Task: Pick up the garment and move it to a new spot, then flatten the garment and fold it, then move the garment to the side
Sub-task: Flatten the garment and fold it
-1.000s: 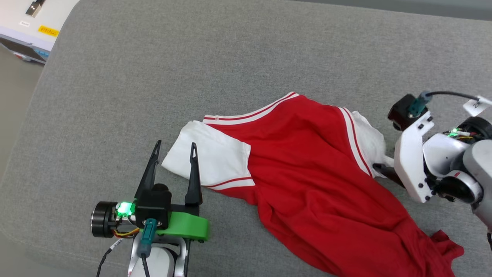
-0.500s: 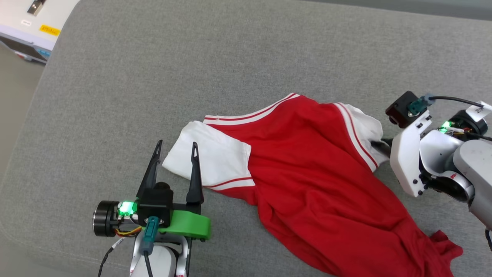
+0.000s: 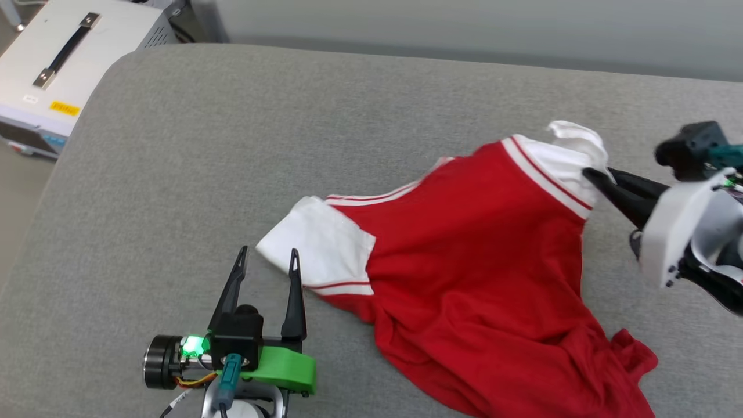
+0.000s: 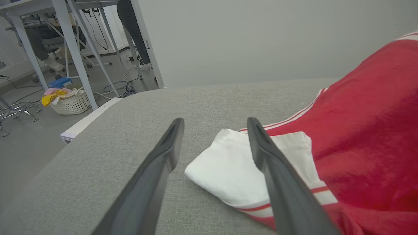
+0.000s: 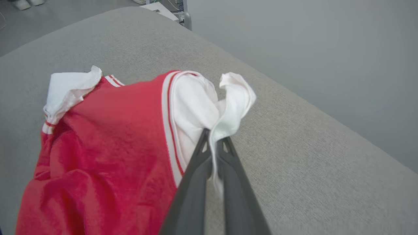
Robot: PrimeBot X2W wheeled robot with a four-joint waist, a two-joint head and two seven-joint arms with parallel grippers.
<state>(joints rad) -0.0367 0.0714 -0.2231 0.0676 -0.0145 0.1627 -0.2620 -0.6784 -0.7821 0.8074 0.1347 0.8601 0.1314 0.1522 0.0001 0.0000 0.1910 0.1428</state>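
The garment (image 3: pixel 476 261), a red jersey with white sleeves and striped trim, lies crumpled on the grey cushion (image 3: pixel 232 145); its number is hidden. My right gripper (image 3: pixel 592 173) is shut on the white right sleeve (image 5: pixel 209 104) and holds that side raised off the cushion. The cloth runs between its fingers (image 5: pixel 199 169). My left gripper (image 3: pixel 268 255) stands open just before the other white sleeve (image 4: pixel 235 166), which rests flat; its right finger (image 4: pixel 274 173) crosses over the sleeve in the left wrist view.
A white case with a black handle (image 3: pixel 64 64) sits off the cushion's far left corner. A grey wall (image 3: pixel 464 23) rises behind the cushion. On the floor to the left are table legs (image 4: pixel 75 52) and a white laundry basket (image 4: pixel 70 101).
My right gripper has risen and moved back with the white sleeve, lifting the garment's right side. The head camera has tilted up, so the whole picture has shifted. The left gripper stays open.
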